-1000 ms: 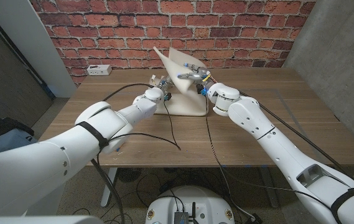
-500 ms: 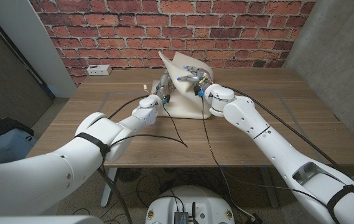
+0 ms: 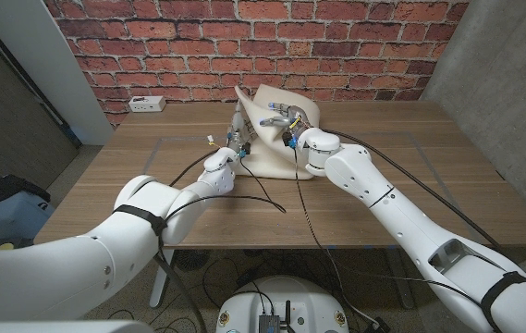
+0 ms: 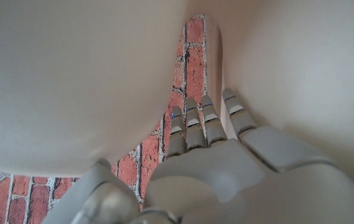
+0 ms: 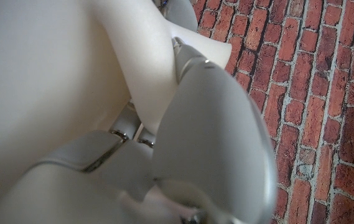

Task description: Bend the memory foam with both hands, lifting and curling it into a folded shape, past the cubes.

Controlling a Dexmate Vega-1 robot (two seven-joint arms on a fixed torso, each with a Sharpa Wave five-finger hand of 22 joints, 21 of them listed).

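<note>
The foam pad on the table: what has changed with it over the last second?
The foam pad has curled further: its raised flap, which stood up as a flat sheet, now bends over into a rounded fold. The left hand has moved up a little and the right hand down a little. The left robot hand is open beside the pad and the right robot hand still holds it. The pad's lower edge stays on the table, and the white power strip hasn't moved.
</note>
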